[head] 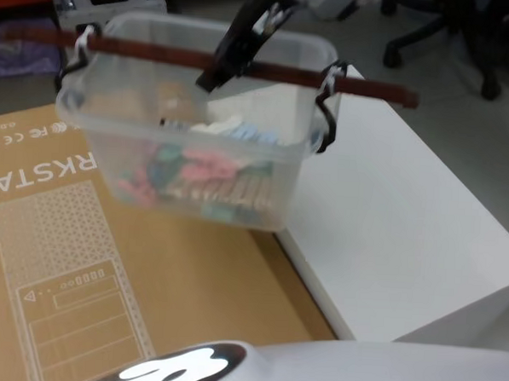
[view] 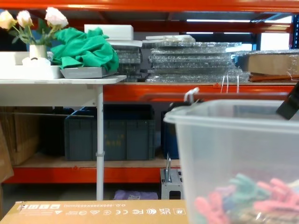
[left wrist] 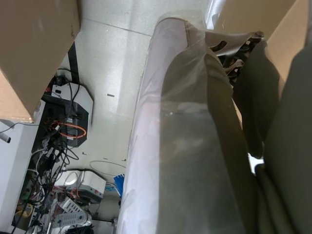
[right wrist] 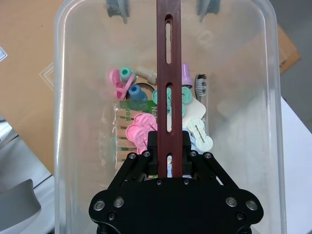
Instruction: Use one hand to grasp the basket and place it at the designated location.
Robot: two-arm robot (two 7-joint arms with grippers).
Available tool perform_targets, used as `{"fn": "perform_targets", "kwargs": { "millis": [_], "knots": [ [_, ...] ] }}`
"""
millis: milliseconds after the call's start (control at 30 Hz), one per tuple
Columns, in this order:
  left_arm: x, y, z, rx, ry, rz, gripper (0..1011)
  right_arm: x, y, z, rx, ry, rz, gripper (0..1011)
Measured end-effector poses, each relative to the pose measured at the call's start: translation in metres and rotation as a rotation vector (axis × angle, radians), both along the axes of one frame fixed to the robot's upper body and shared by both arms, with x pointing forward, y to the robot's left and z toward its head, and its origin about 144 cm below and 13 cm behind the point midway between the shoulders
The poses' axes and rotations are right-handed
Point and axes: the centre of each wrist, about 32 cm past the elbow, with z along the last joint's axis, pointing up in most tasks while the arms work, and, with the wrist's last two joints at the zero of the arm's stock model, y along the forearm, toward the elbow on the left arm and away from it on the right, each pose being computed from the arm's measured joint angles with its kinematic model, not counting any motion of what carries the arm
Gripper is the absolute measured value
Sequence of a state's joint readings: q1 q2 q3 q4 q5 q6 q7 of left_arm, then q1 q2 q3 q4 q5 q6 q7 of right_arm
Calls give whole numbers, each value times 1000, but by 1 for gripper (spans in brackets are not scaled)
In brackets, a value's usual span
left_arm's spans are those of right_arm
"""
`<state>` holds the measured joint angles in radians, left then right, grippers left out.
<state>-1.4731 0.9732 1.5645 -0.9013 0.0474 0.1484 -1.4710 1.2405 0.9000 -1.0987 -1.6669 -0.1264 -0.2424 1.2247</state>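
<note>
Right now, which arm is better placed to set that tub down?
The right, most likely: the right gripper is shut on the middle of the basket's bar handle, and the basket is at the white table's edge.

Printed cardboard box (head: 105, 276) lying flat, white table (head: 406, 233) just beside it. Office chair (head: 451, 30) behind. Green cloth (view: 86, 49) and flowers (view: 28, 21) on side table (view: 60, 81). Dark crate (view: 110, 133) under orange rack (view: 140, 91).
</note>
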Motion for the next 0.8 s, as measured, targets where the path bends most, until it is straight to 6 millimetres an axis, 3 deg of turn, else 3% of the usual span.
{"fn": "perform_targets", "kwargs": {
  "millis": [467,800],
  "knots": [
    [0,0,0,0,0,0,0,-19,-70,27,74,-73,-234,247],
    [0,0,0,0,0,0,0,-31,-104,34,97,-102,-412,247]
  ]
}}
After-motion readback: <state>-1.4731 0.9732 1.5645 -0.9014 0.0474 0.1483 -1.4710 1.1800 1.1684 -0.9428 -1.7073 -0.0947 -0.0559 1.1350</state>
